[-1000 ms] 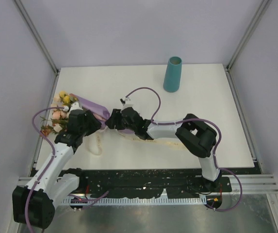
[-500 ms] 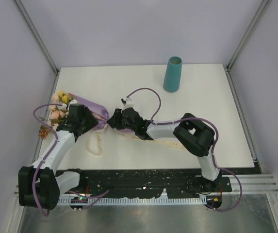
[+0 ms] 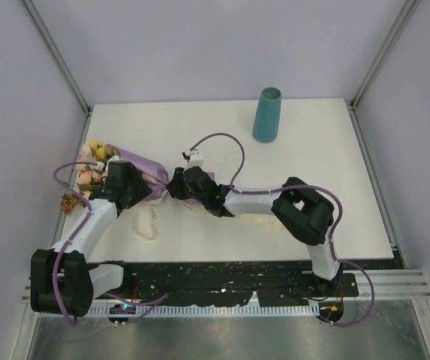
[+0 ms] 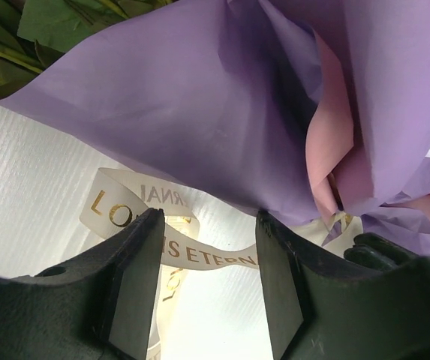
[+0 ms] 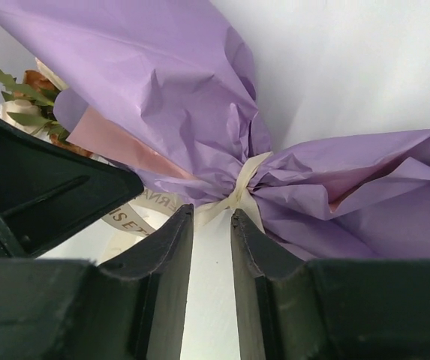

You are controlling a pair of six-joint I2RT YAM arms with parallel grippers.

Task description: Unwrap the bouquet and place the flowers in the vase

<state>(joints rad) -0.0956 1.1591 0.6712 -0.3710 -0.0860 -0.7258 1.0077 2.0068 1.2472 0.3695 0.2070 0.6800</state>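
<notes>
top external view: a white rectangular table (image 3: 312,187) fills the middle, with pale walls around it. the two white and black arms reach in from the near edge, the left arm (image 3: 87,229) going up the left side and the right arm (image 3: 260,201) stretching leftward across the table, so both meet at the bouquet.

the bouquet (image 3: 143,166), wrapped in crinkled purple paper with pink lining, lies on its side at the left of the table. its yellow, peach and cream flowers (image 3: 87,172) point to the left edge. the tall teal tapered vase (image 3: 267,115) stands upright near the far edge, well apart from the bouquet and both arms.

a cream ribbon with gold lettering (image 4: 199,253) cinches the paper at its narrow waist, and a loose tail lies on the table below it.

the left gripper (image 4: 207,225) has its fingers spread, clasping nothing, with a ribbon strip crossing beyond the gap and purple paper just above. the right gripper (image 5: 212,217) has its fingers drawn close with a slim gap, tips at the ribbon knot (image 5: 245,184); whether they pinch the ribbon i cannot tell.
</notes>
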